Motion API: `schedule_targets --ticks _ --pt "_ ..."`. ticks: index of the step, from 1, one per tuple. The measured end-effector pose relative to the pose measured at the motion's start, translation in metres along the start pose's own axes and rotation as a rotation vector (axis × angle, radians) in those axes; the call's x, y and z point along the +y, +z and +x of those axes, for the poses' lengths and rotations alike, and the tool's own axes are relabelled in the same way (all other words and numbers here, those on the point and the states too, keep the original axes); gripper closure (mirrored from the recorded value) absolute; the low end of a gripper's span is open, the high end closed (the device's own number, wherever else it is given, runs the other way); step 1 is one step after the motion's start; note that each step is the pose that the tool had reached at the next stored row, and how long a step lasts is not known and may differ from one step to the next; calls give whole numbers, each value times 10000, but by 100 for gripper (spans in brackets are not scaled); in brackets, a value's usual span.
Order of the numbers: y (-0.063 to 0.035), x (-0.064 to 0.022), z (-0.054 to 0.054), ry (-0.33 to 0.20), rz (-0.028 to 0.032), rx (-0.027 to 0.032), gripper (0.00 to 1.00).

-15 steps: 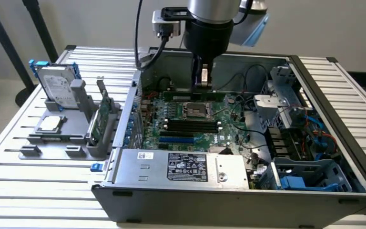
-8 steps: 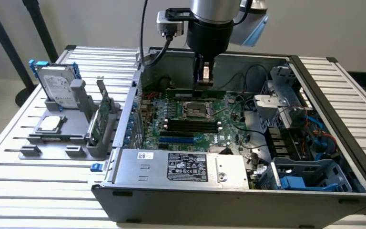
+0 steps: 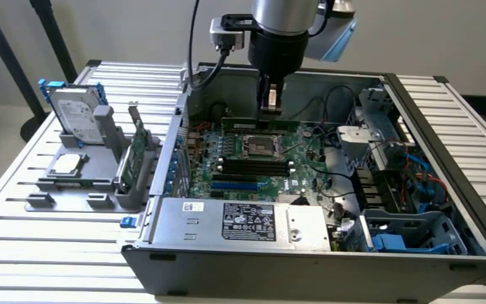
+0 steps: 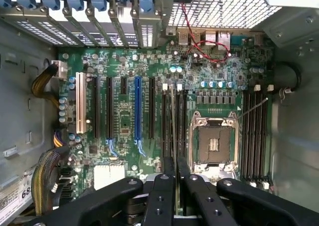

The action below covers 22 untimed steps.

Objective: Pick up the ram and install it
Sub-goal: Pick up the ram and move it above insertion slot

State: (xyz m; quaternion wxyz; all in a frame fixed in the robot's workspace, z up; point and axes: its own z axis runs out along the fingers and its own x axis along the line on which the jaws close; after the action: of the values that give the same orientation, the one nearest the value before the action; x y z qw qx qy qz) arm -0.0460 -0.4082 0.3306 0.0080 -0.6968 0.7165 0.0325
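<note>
1. One black gripper (image 3: 268,109) hangs inside an open computer case (image 3: 311,253). Its two fingers are almost closed, pinching the ram (image 3: 245,121) at the middle of its upper edge.
2. The ram is a thin green stick, held level and on edge. It hangs well above the green motherboard (image 3: 226,142), on the near side of the silver processor socket (image 3: 260,145).
3. In the wrist view the ram (image 4: 173,118) shows edge-on as a pale line running away from the gripper (image 4: 175,162). It lies along a bank of black memory slots (image 4: 182,128) just beside the socket (image 4: 213,143).
4. The stick does not touch a slot yet.
5. Done well, this step probably needs the stick exactly parallel to one slot, with both ends lined up between that slot's white end clips (image 4: 178,87).
6. Any push should go straight down and evenly. A tilt could jam one end or flex the board.
7. A hard drive (image 3: 78,114) and a larger green card (image 3: 133,155) stand in a grey rack (image 3: 83,193) at the exterior view's left, well apart from the gripper.
</note>
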Motion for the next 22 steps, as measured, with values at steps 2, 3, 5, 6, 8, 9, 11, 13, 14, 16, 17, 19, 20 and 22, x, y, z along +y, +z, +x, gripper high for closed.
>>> schedule_targets --ticks 2,3,5,6,8,9,11,13,14,16,17,19,20,22 --pt "16 0 0 256 14 -8 86" --pt "23 0 -1 391 21 -13 86" --pt "35 0 -7 568 31 -17 86" --pt "43 0 -13 619 37 -22 86" --pt "58 0 -29 694 55 -24 86" --pt "67 0 -35 731 69 -27 86" --pt "84 -1 -47 803 110 -26 86" --pt "98 -1 -58 856 167 -16 86" --pt "104 -1 -64 867 216 -8 86" --pt "116 -1 -76 866 340 6 86" --pt "122 -1 -81 862 409 13 86" --pt "137 2 -86 856 534 27 86" --pt "137 2 -86 857 541 37 86" --pt "137 2 -86 855 542 38 86"
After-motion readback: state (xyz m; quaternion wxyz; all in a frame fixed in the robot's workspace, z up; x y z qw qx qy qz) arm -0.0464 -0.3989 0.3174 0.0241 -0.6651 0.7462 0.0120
